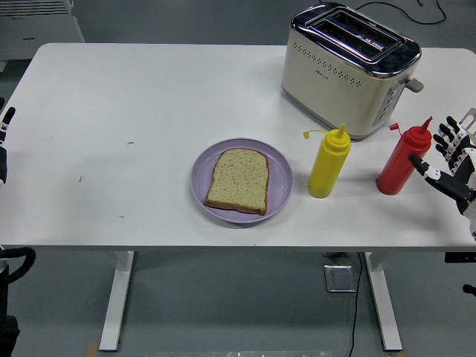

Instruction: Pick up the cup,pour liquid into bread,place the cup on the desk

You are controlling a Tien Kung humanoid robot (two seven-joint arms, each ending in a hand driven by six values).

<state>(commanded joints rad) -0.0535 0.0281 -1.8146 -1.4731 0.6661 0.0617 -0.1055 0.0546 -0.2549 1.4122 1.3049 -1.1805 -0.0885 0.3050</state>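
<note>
White counter (149,111) is seen from above, near edge toward the bottom.

Red squeeze bottle (402,158) is stood upright at the right side of the counter, cap flipped off to the left of its nozzle. No cup is seen; this bottle is the vessel nearest the working hand. Right hand (454,160) is held just right of the bottle, at the counter's right edge. Its fingers (446,134) are spread and relaxed, nothing gripped. One digit is pointed left toward the bottle's body, the tip close to it; whether contact is made cannot be told. The other fingers are raised beside the bottle's neck, apart from it.

Yellow squeeze bottle (328,163) is stood upright left of the red one, near it but not touching, its cap also hanging open to the left.

Purple plate (275,167) is set near the centre of the counter, left of the yellow bottle. One slice of bread (238,180) is laid flat on it, unsauced.

Cream and chrome toaster (348,68) is placed at the far right, behind both bottles, slots empty.

Left hand (4,141) is barely seen at the left edge, well apart from everything; the state of it cannot be told.
</note>
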